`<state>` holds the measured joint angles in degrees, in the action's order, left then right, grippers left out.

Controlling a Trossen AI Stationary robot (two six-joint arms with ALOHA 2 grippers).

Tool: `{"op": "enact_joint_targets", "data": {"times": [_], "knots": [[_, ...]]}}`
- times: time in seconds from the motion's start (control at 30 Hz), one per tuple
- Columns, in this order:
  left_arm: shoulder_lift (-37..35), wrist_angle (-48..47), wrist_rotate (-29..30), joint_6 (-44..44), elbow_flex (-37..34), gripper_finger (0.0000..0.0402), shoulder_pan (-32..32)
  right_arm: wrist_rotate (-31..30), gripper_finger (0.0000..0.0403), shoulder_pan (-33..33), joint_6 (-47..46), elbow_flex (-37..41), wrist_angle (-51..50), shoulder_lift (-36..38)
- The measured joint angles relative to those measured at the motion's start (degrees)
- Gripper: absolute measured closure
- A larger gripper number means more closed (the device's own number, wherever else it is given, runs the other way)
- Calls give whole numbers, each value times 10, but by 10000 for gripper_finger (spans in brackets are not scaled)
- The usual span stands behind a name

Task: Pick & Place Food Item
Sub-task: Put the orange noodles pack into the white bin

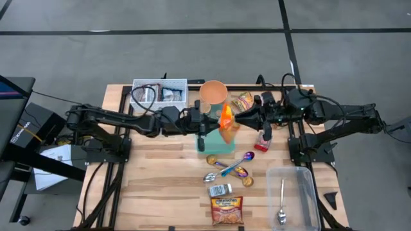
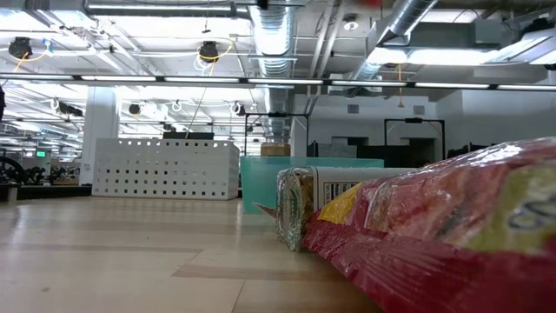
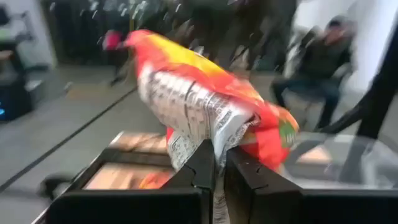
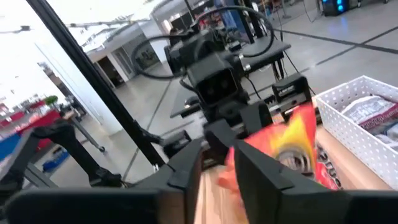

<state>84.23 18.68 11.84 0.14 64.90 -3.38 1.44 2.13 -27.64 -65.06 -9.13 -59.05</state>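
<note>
Left gripper [image 1: 212, 122] clamping shut on the orange snack bag [image 1: 226, 123], holding it above the teal tray [image 1: 215, 146] near mid-table. Right gripper [image 1: 239, 119] meeting the bag's other side, jaws slightly parted.

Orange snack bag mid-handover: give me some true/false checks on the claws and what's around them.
1. The left claw is shut on the orange snack bag. True.
2. The bag lies flat on the table. False: it is held up between the two arms, above the teal box.
3. The right claw is parked far off at the table's edge. False: it is right at the bag, meeting the left claw over the middle of the table.
4. A spoon lies in the clear container. True.
5. The white basket is empty. False: it holds packets.
6. A red ramen packet lies at the table's near edge. True.
</note>
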Motion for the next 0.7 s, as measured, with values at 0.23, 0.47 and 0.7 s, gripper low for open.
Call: {"op": "enact_joint_targets", "data": {"times": [0.23,0.47,0.7], "knots": [[-100,-200,140,33,1,397,-1,0,240,0,-9,0,-3,0],[-147,-326,311,136,1,398,3,0,214,1,-9,0,-3,0],[-129,-362,318,351,1,397,58,1,223,1,-9,0,-4,0]]}}
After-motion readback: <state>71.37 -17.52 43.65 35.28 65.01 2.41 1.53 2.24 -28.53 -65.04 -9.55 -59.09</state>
